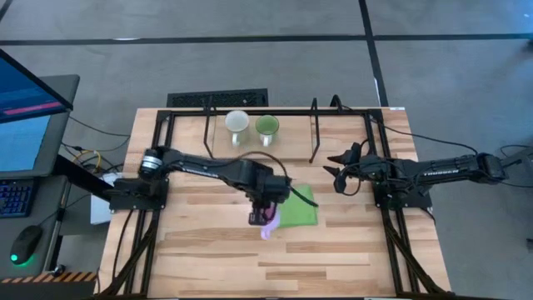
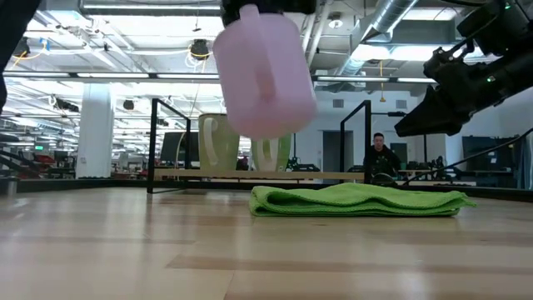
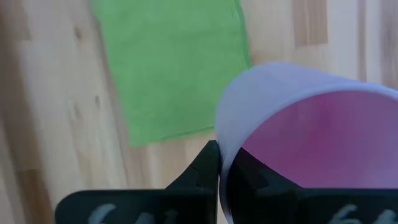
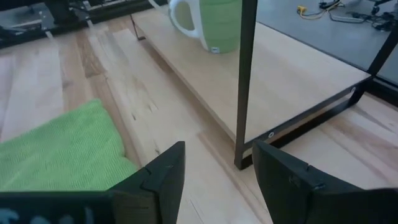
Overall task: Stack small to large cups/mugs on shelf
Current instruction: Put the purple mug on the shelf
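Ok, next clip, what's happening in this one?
The left pincer is shut on the pink mug and holds it in the air, above the table beside the green cloth. The white mug and green mug already stand side by side on the shelf. The right pincer is open and waits near the shelf's right end, holding nothing.

The light slatted wooden tabletop (image 1: 333, 250) stood on a grey floor (image 1: 250, 67) crossed by dark lines. Beside it a desk carried a blue-lit monitor (image 1: 25, 125), a dark keyboard (image 1: 12, 200) and a black mouse (image 1: 27, 243). Beyond, exposed silver ceiling ducts (image 2: 400, 21) hung above a seated person (image 2: 381, 158).
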Controlling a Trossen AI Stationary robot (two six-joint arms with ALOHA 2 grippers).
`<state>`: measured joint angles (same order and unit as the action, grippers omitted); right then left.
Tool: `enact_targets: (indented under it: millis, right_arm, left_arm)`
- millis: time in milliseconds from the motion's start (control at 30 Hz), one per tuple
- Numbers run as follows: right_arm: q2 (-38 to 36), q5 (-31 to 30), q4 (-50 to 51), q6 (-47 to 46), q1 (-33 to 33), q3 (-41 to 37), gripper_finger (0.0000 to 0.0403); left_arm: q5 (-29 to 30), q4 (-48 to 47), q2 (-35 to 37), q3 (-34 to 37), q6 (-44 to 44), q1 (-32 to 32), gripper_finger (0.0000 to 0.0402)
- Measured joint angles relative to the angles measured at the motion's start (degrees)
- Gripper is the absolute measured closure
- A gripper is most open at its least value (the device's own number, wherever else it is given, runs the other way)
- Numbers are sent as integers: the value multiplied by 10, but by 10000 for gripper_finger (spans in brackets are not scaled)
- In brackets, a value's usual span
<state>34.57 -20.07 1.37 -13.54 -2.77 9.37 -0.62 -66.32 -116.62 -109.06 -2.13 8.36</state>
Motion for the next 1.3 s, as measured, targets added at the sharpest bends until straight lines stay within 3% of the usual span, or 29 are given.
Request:
enact_targets:
  millis: [467, 633, 1000, 1300]
  right_arm:
    - [0, 0, 56, 0, 0, 0, 193]
    - [-1, 1, 70, 0, 0, 0, 193]
    - [0, 5, 79, -5, 1, 0, 193]
    - [-1, 7, 85, -21, 1, 0, 193]
  left_arm:
    - [-5, -127, -177, -259, -37, 46, 401]
    - [-50, -119, -194, -256, -72, 53, 401]
    - [9, -130, -198, -256, -80, 71, 401]
    - [-10, -138, -221, -256, -80, 83, 401]
